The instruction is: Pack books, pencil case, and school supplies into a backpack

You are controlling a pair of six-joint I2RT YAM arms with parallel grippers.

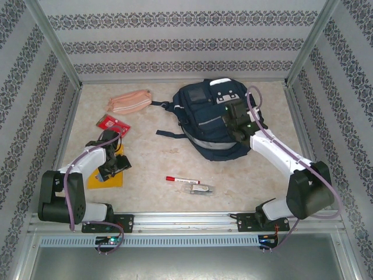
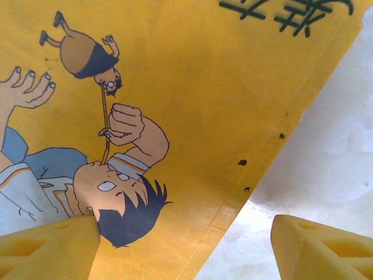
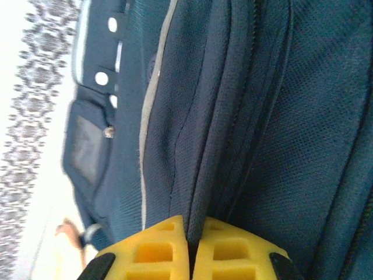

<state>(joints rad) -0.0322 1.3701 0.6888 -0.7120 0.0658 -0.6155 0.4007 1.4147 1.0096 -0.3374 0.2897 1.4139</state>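
The yellow-orange book point(image 1: 111, 175) lies flat at the near left, its cartoon cover point(image 2: 175, 116) close under my left gripper point(image 2: 185, 248). That gripper point(image 1: 116, 165) is open, one finger over the cover, the other over bare table past the book's edge. The navy backpack point(image 1: 210, 119) lies at the back centre. My right gripper point(image 1: 238, 119) is on its right side, shut on a fold of the navy fabric point(image 3: 215, 192). The salmon-pink pencil case point(image 1: 129, 103) rests at the back left. A red packet point(image 1: 112, 124), a red-capped marker point(image 1: 182, 179) and a clear-wrapped item point(image 1: 201, 189) lie loose.
A dark strap point(image 1: 170, 133) trails from the backpack's left side across the table. Patterned walls and metal frame posts close in the table on three sides. A metal rail point(image 1: 186, 220) runs along the near edge between the arm bases.
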